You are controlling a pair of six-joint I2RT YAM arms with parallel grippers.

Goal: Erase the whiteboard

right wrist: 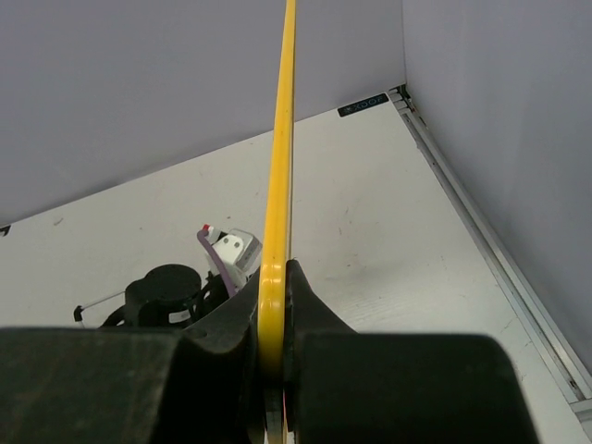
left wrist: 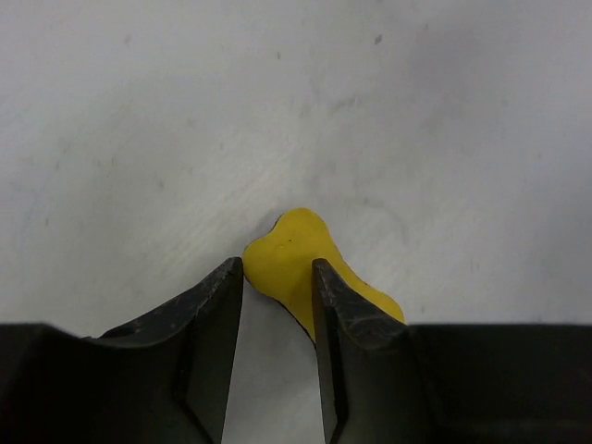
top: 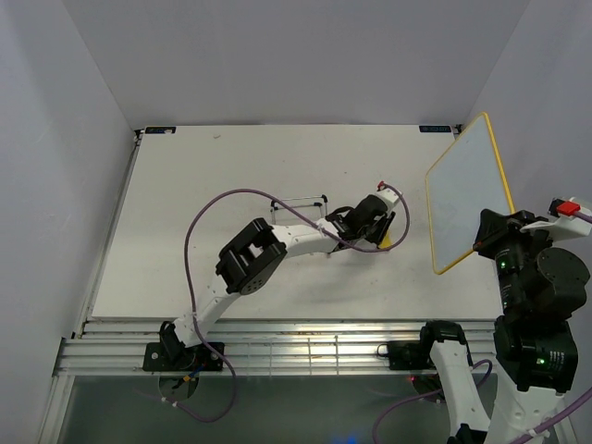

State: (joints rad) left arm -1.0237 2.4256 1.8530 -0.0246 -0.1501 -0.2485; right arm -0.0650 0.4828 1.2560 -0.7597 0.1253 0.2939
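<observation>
The whiteboard (top: pixel 467 199), white with a thin yellow frame, is held tilted in the air at the right side of the table. My right gripper (top: pixel 483 242) is shut on its lower edge. In the right wrist view the board's frame (right wrist: pixel 282 139) shows edge-on, pinched in the gripper (right wrist: pixel 276 277). I make out no writing on it. My left gripper (top: pixel 384 236) is low over the table's middle, open, at a small yellow sponge eraser (top: pixel 387 243). In the left wrist view the eraser (left wrist: pixel 291 242) lies at the gripper's (left wrist: pixel 277 268) tips, partly under the right finger (left wrist: pixel 347 324).
A thin black wire stand (top: pixel 298 201) stands on the white table (top: pixel 203 213) just left of my left wrist. The left arm's purple cable (top: pixel 217 208) loops over the table. Grey walls close in the back and both sides.
</observation>
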